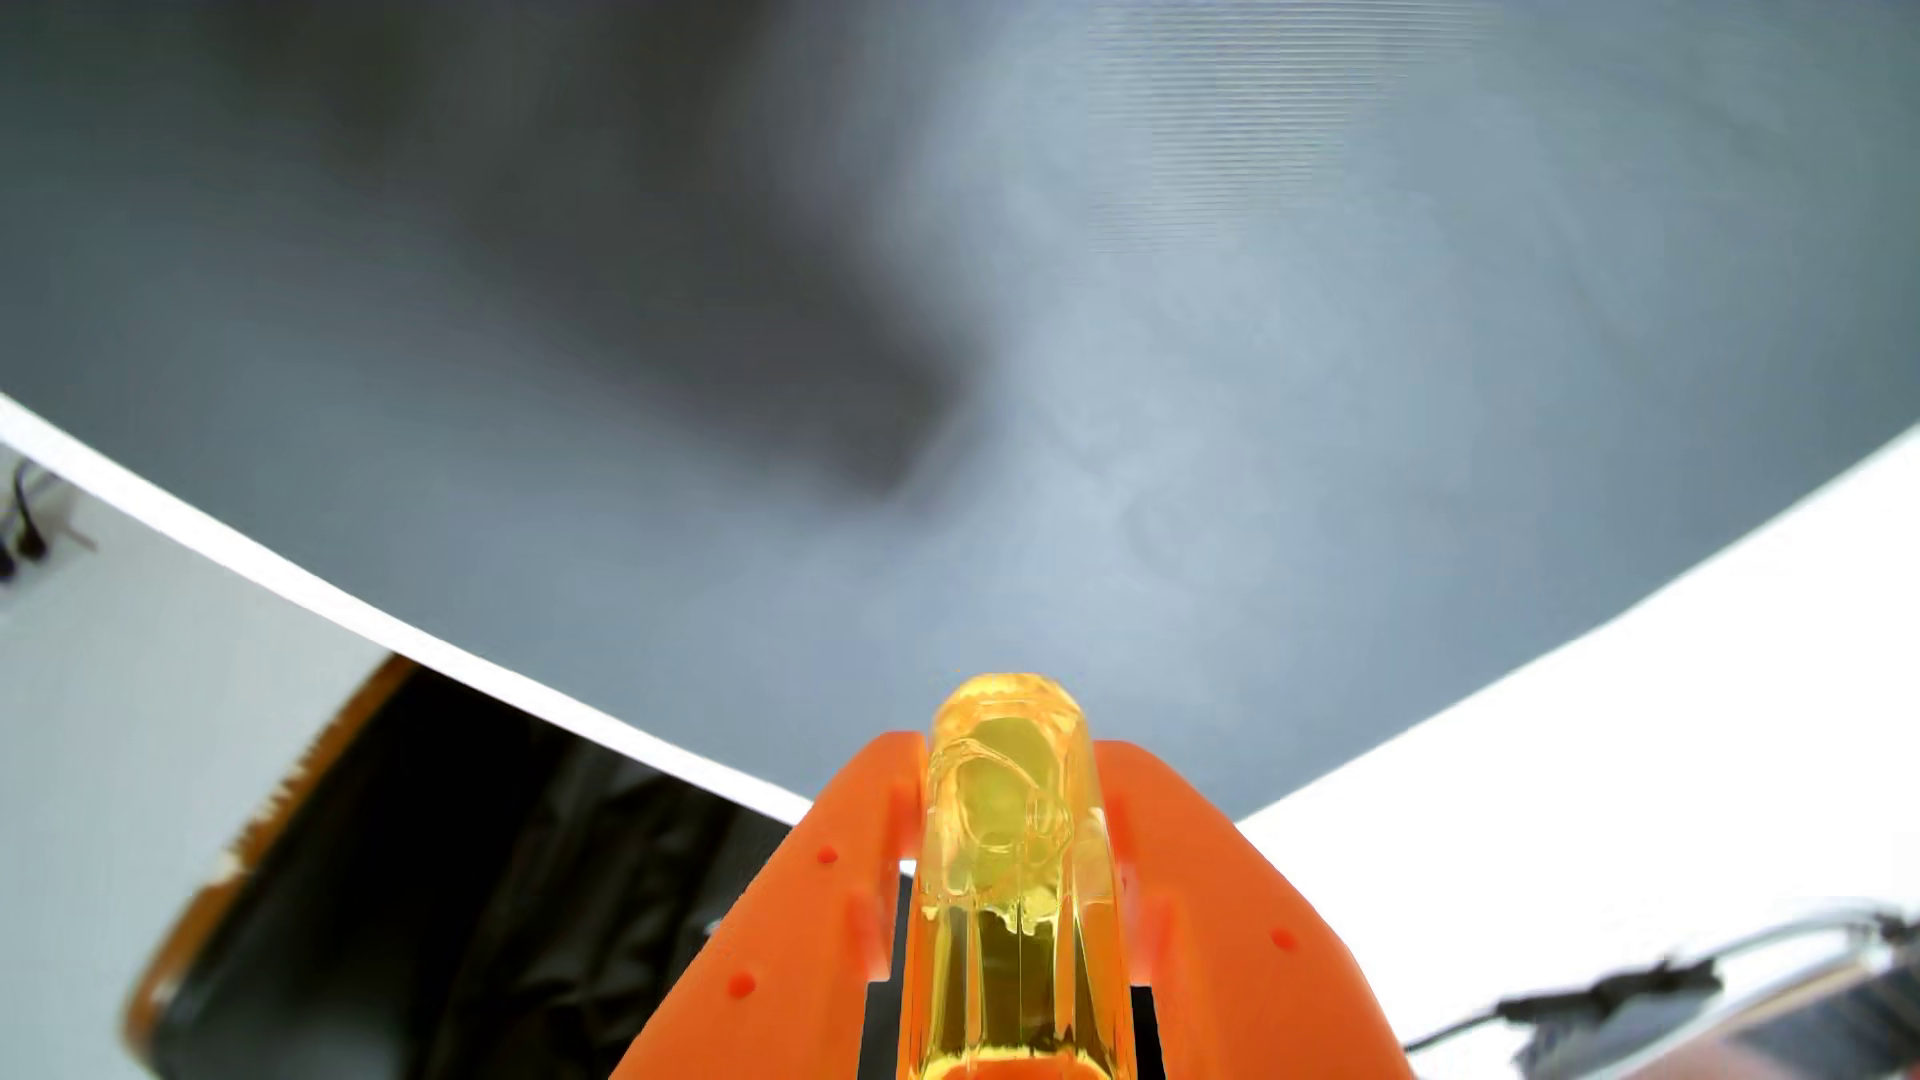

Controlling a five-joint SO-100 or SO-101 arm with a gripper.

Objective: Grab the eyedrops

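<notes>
One grey mat [1039, 312] spreads below; nearer, the orange gripper [1013, 820] pinches the yellow eyedrops bottle [1013, 831] between its fingers, lifted clear. The slick, rounded plastic could slide out if the squeeze slackens.

In the wrist view, the orange gripper [1013, 789] clamps a translucent yellow eyedrops bottle [1013, 893] between its two fingers [831, 893], the bottle's rounded end poking out past the fingertips above a grey mat [1039, 363] bordered by a white edge [1610, 748].
</notes>
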